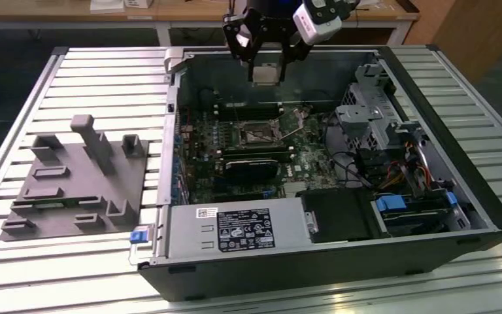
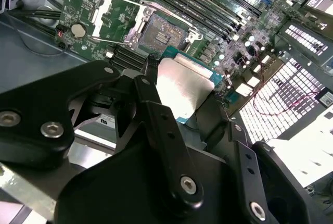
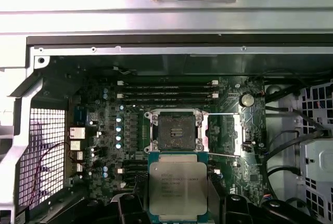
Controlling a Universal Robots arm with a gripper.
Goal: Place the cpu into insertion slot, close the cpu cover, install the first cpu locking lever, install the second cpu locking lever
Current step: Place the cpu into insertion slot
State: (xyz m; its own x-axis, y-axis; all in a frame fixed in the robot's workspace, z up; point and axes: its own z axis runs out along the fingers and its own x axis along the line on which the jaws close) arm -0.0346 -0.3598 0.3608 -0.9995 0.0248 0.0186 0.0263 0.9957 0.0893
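Observation:
My gripper (image 1: 266, 62) hangs above the back of the open computer case, shut on the cpu (image 1: 266, 74), a flat silver-topped square chip. In both wrist views the cpu (image 3: 178, 187) (image 2: 183, 89) sits between the black fingers (image 3: 131, 207), held level and well above the board. The insertion slot (image 3: 174, 130) (image 2: 160, 34) (image 1: 255, 134) lies open and empty on the green board, a short way off from the chip. The cpu cover (image 3: 225, 134) (image 2: 112, 16) is swung open beside the slot. Thin wire levers (image 3: 223, 113) stand off along the cover's edges.
Black memory modules (image 3: 166, 91) run beside the slot. A graphics card (image 1: 253, 169), power supply (image 1: 233, 229) and drive cage (image 1: 380, 114) fill the case. A grey fixture block (image 1: 76, 176) rests on the slatted table (image 1: 102, 78) at the exterior view's left.

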